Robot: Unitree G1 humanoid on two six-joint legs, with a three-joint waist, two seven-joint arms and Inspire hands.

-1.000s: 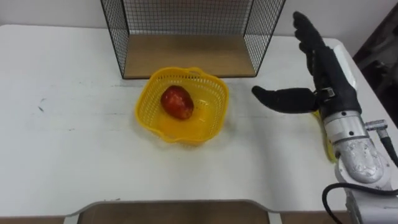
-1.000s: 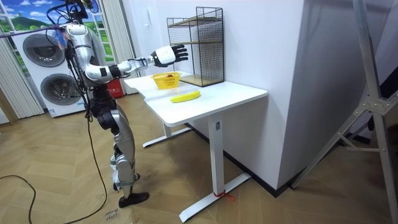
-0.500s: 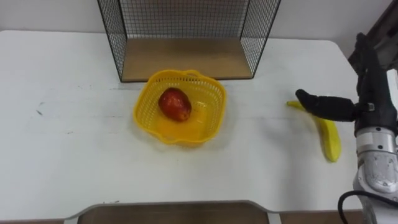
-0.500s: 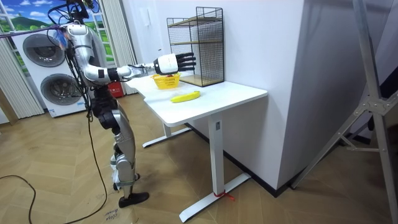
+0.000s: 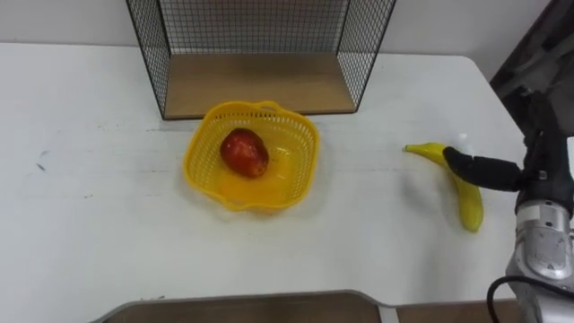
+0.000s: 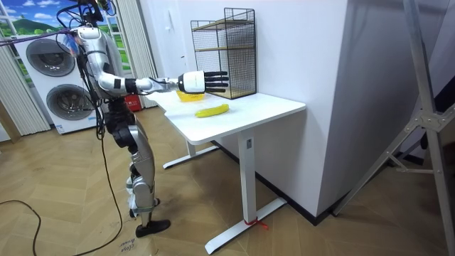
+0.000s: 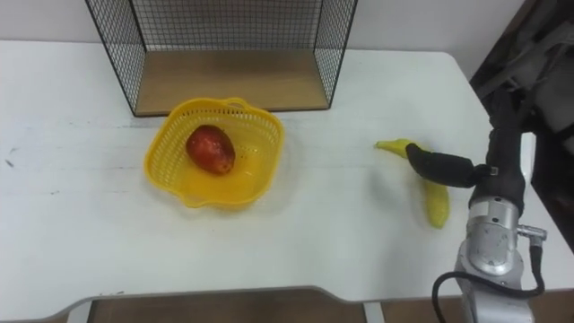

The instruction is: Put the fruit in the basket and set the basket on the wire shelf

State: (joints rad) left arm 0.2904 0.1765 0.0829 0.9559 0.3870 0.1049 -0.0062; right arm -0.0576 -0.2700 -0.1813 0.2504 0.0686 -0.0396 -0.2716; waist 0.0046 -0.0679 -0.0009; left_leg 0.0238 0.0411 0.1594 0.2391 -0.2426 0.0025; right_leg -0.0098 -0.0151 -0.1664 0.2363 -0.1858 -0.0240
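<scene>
On the white table point(image 5: 90, 206), a red fruit point(image 5: 244, 152) already lies in the yellow basket point(image 5: 202, 170), which stands just in front of the wire shelf point(image 5: 260, 85), not yet on it. Well to the right lies the banana point(image 5: 469, 202). The right hand point(image 5: 541, 152) has swung out from the basket's side to above the banana, fingers straight and thumb spread across the fruit, gripping nothing. A grasp looks likely next.

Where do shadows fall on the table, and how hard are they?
Left eye view: a faint, soft shadow hugs the yellow basket on the white table. Right eye view: a faint shadow beside the banana, below the right hand. Room view: even light, no hard shadow on the table.
</scene>
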